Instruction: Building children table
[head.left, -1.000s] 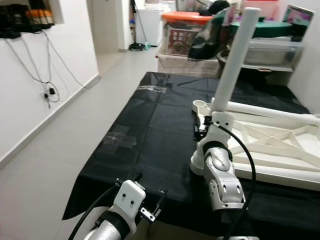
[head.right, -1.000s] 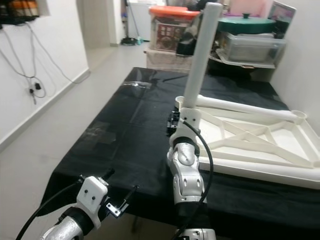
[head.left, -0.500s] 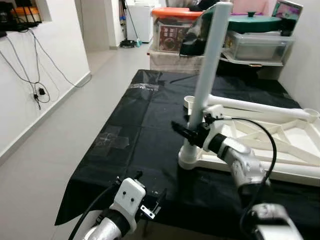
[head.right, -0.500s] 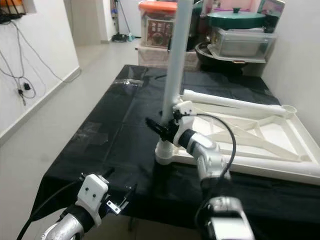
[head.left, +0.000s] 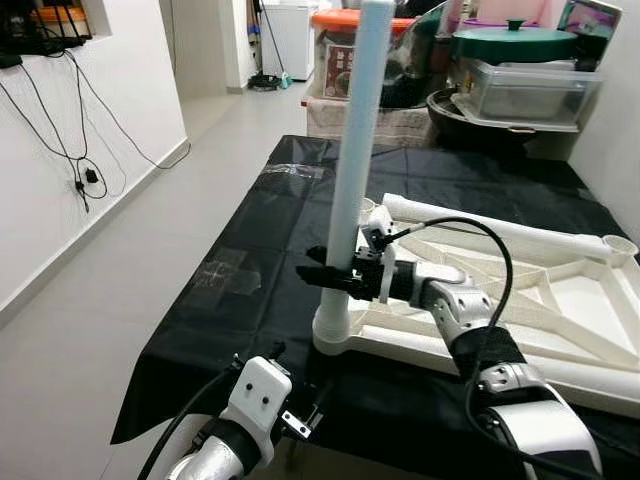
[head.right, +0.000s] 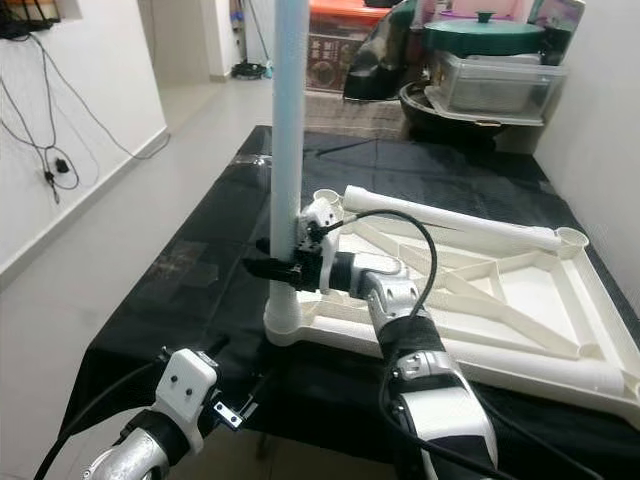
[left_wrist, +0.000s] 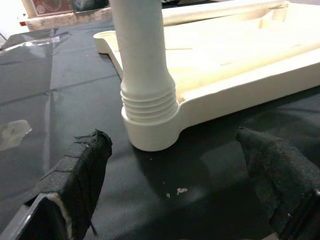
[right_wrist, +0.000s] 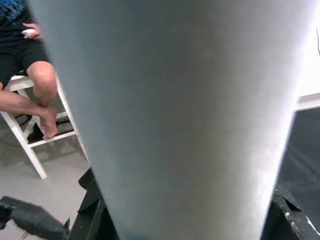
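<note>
Left eye view has the bench (head.left: 270, 240) in front of me, draped in a black sheet, with storage bins (head.left: 352, 60) and a green-lidded pot (head.left: 515, 45) stacked beyond its far end. On the sheet lies the white plastic children's tabletop (head.left: 560, 300), turned underside up so its ribs show. One white table leg (head.left: 352, 170) stands upright in the near corner socket (head.left: 332, 330) of that tabletop; a second leg (head.left: 500, 228) lies flat along the far edge. My right gripper (head.left: 325, 278) reaches in from the side, its jaws open around the upright leg a little above the socket. My left gripper (left_wrist: 175, 195) hovers low at the bench's near edge, jaws spread wide, facing the socket without touching it. Right wrist view catches a seated person's bare legs (right_wrist: 35, 95) on a white stool.
</note>
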